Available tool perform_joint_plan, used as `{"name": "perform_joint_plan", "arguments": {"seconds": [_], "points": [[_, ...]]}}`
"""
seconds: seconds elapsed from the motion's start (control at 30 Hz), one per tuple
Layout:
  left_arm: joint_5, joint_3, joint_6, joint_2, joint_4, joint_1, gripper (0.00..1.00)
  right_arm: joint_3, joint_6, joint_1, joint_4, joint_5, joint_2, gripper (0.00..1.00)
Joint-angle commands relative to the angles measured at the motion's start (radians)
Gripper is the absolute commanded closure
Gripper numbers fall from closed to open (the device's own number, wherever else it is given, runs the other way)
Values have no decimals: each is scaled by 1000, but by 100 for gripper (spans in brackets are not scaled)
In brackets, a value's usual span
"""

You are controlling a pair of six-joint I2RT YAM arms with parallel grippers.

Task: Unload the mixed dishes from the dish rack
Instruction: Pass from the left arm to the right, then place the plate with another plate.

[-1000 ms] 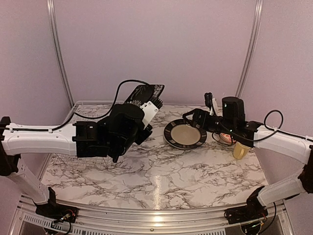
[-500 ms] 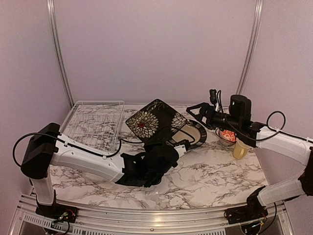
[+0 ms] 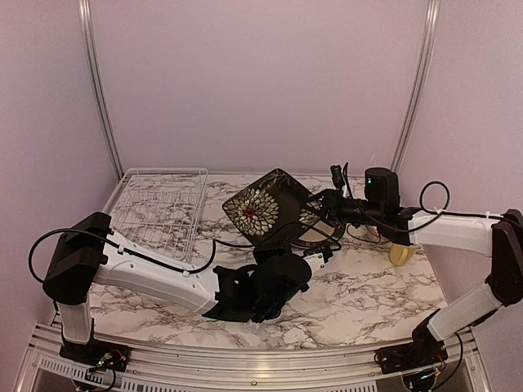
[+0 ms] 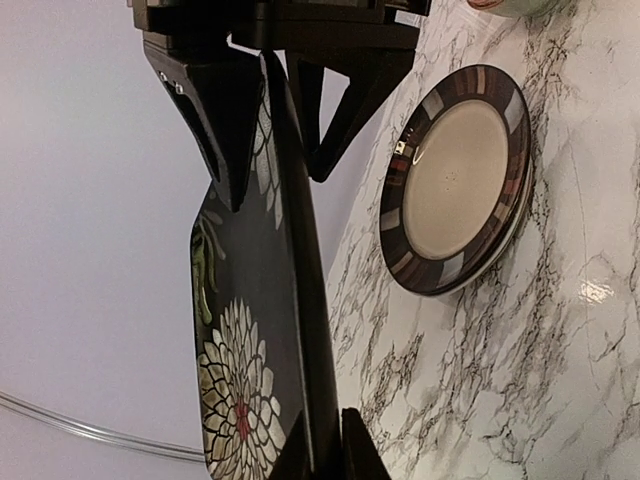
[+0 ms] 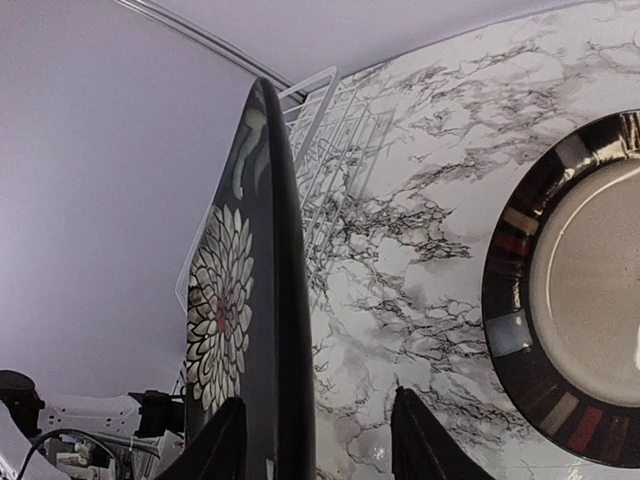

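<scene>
Here the black plate with white floral medallion hangs on edge in the air over the middle of the marble table. It is clear of the dish rack, which stands at the far left. The left gripper pinches one rim of the plate between closed fingers. The right gripper straddles the opposite rim with its jaws half apart. One finger lies close to the patterned face, and a gap shows between the other finger and the plate's back. Just beyond the held plate, a round striped plate with a beige centre lies flat on the marble. The yellow mug stands to the right, beside the right arm.
</scene>
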Motion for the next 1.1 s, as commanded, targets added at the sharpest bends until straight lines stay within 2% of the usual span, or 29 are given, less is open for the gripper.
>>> {"name": "perform_joint_plan", "arguments": {"seconds": [0.0,0.03,0.13,0.23,0.33,0.37,0.4,0.47,0.53,0.6,0.7,0.8,0.9,1.07], "points": [[-75,51,12,8,66,-15,100,-24,52,10,87,-50,24,59],[-76,52,14,9,64,-16,100,-26,58,11,93,-49,26,63],[-85,55,23,21,61,-18,100,-38,78,13,111,-43,29,85],[-104,51,32,32,60,-18,100,-54,106,13,141,-46,29,99],[-128,42,37,40,66,-18,100,-80,142,12,195,-50,27,100],[-139,39,35,42,70,-18,95,-90,156,10,218,-53,25,100],[-147,35,32,41,75,-18,86,-102,173,6,246,-55,24,100],[-151,28,-20,30,43,-18,37,-124,202,-3,300,-62,21,100],[-118,29,-133,1,-68,-18,15,-136,218,-20,321,-67,16,100],[-41,25,-272,-52,-205,-17,2,-137,213,-40,318,-71,11,100],[118,-17,-444,-150,-347,-18,1,-134,190,-69,288,-70,-9,100],[241,-71,-555,-260,-396,-18,1,-129,156,-106,238,-62,-27,100],[325,-115,-621,-353,-407,-15,1,-128,126,-155,196,-65,-35,100],[381,-156,-706,-469,-401,2,1,-119,77,-240,149,-77,-22,100]]}}
